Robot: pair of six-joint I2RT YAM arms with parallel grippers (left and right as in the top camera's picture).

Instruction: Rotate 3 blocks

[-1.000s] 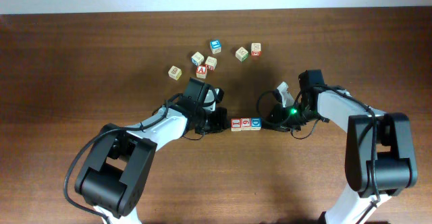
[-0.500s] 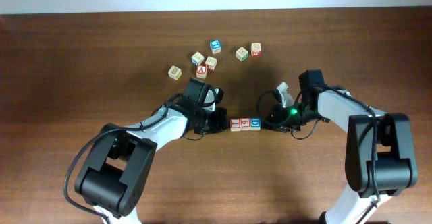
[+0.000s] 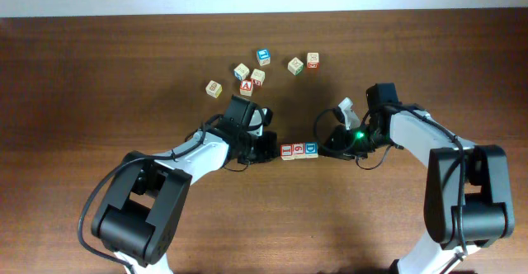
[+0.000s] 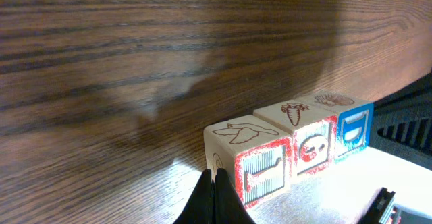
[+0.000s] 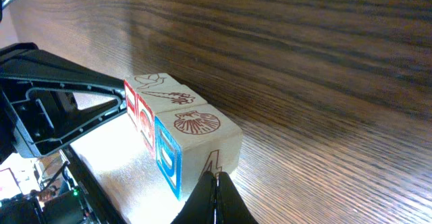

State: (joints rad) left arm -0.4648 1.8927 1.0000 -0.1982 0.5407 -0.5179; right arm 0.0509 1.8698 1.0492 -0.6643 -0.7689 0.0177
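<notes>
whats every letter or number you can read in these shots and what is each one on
"A", red, on a loose block in the far cluster
"D", blue, it seems, on the blue block at one end of the row
"4", faint, on that block's side, in the right wrist view
not clear enough to read: the letters on the middle red block and the end red block
too small to read: the other loose blocks

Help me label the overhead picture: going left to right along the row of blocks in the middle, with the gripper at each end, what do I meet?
In order: left gripper → left red-printed block → middle red-printed block → blue-printed block → right gripper.
</notes>
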